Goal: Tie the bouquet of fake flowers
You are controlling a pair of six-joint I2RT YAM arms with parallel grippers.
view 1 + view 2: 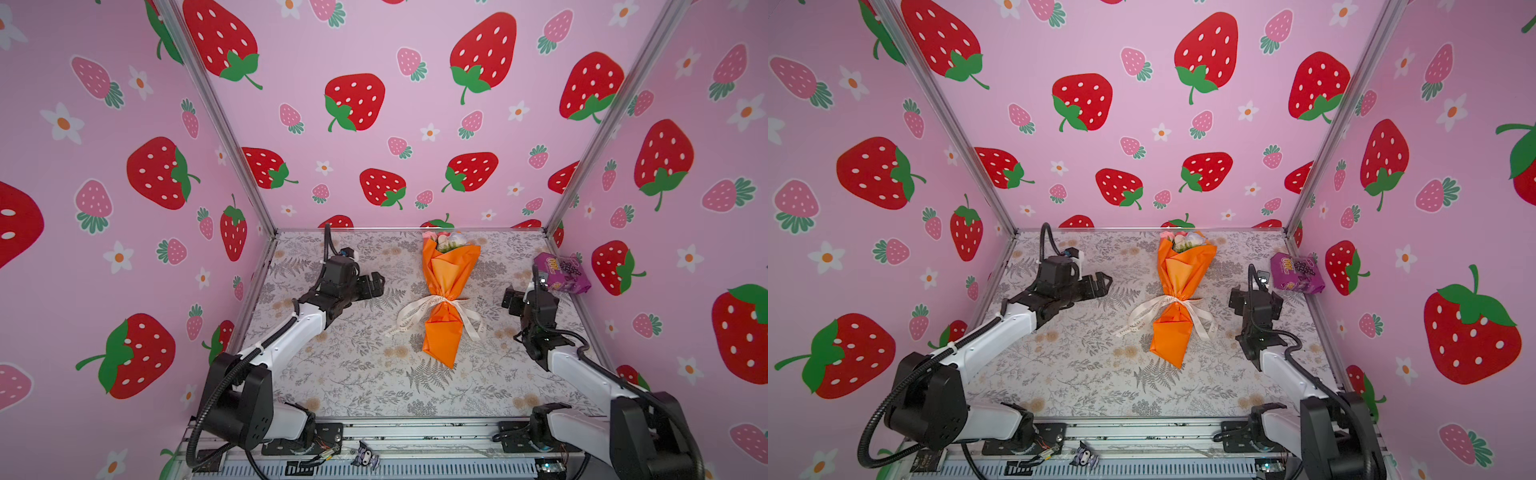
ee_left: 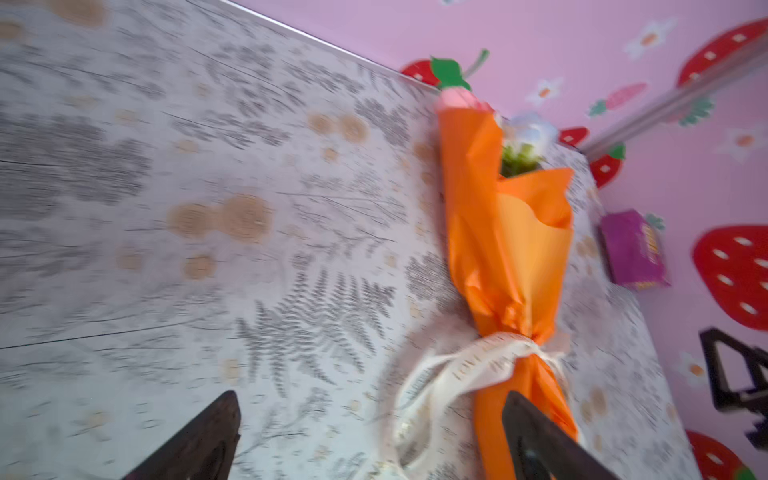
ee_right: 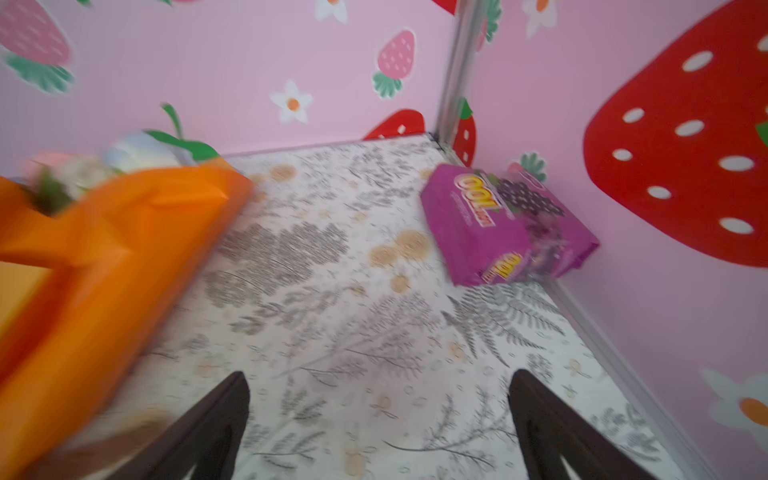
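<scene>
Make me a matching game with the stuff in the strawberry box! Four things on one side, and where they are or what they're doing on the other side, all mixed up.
Things:
1. bouquet of fake flowers
2. cream ribbon
3. purple snack packet
4. left gripper

Places or states:
A. right up by the right-hand wall
B. open, holding nothing
C. lying flat in the middle, blooms toward the back wall
D. tied round the bouquet's narrow waist

Pairs: 1-C, 2-D, 3-A, 4-B
</scene>
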